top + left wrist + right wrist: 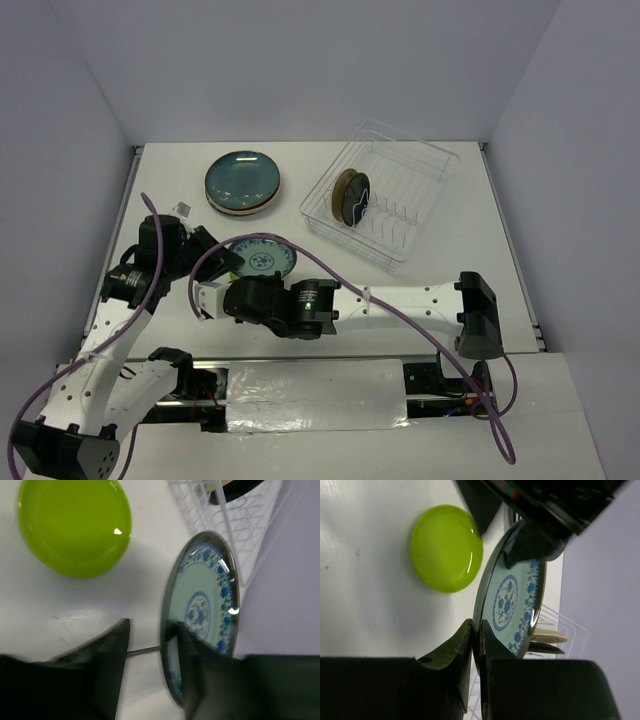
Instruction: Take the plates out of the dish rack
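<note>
Biggest thing first: the white table [470, 240] runs under everything. The clear rack [420, 165] sits well off to the right of both claws, with two plates [351, 195] standing on edge in it, one tan and one dark, so the job isn't finished. Beyond the claws there's a stack [243, 183] of plates lying flat, teal on top. A green plate [75, 525] lies on the table ahead of the left claw, off to one side. The one that matters is the blue-flowered plate [262, 258], held up on edge between the two claws. The right claw [476, 627] is pinched tight on its rim, with nothing but the plate's edge between the fingers. The left claw [150, 635] straddles the rim a short way round, but its fingers are apart. One looks to be against the plate's face, and there's a clear gap between the other and the back. It reads like a handover halfway done. The risk is the right claw letting go before the left has bitten, because then the plate drops on its edge and can roll or smack the green one. The glaze looks shiny, so a thin pinch could also let it swing. If the left claw closes off-centre it could twist the plate against the right claw's hold. The purple cable [330, 270] loops close by too. As for writing, nothing is readable. The plate only has flowers, and a little white tag [185, 208] near the left arm is too small to make out.
</note>
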Robot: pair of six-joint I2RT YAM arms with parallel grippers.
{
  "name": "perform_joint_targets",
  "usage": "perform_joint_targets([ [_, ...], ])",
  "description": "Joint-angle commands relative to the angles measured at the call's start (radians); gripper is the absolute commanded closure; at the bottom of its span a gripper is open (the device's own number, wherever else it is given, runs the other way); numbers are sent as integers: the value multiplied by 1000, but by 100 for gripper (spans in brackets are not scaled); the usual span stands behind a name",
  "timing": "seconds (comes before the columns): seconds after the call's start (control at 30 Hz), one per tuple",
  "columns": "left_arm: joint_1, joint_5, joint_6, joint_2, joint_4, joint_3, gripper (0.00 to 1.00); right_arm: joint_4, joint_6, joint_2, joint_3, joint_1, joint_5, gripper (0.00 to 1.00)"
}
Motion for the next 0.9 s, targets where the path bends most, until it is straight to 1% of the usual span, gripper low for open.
perform_joint_targets([
  [0.0,-5,32,12,-1,62,-22,73,121,-38,-5,28,8,67,96],
  [0.03,-5,5,9,-3,61,-28,86,134,-31,-10,16,8,45,87],
  [0.07,-5,-20,6,-6,56,-30,100,141,-26,-16,2,7,34,72],
  [0.1,-5,-49,2,-10,50,-40,100,160,-17,-39,-46,5,31,24],
  [0.13,-5,-72,-1,-18,70,-54,100,204,8,-55,-77,5,20,3],
  [0.17,-5,-126,-6,-32,84,-68,100,218,25,-75,-105,4,2,0],
  [0.2,-5,-156,-14,-39,95,-100,100,239,72,-121,-155,-1,-15,0],
  [0.3,-3,-244,-18,-50,183,-172,100,282,143,-207,-263,-15,-80,0],
  [0.33,-3,-255,-12,-47,240,-189,100,293,181,-271,-292,-21,-86,0],
  [0.4,-3,-264,-2,-34,294,-232,100,321,230,-339,-366,-25,-103,0],
  [0.43,-2,-264,3,-24,327,-249,100,325,245,-405,-389,-30,-106,0],
  [0.57,1,-264,18,51,491,-297,100,329,302,-534,-467,-39,-92,0],
  [0.63,1,-264,23,85,532,-318,95,324,342,-597,-499,-55,-84,0],
  [0.67,3,-295,23,118,562,-330,91,327,360,-615,-518,-62,-80,0],
  [0.7,6,-296,25,138,575,-335,89,324,411,-631,-524,-82,-78,0],
  [0.77,9,-292,26,192,595,-349,85,304,478,-661,-519,-153,-94,0],
  [0.8,11,-284,25,210,627,-355,83,283,553,-671,-516,-182,-127,0],
  [0.83,11,-281,23,236,639,-366,79,275,586,-672,-510,-237,-135,0],
  [0.87,12,-278,21,249,656,-369,77,269,630,-675,-510,-262,-137,0],
])
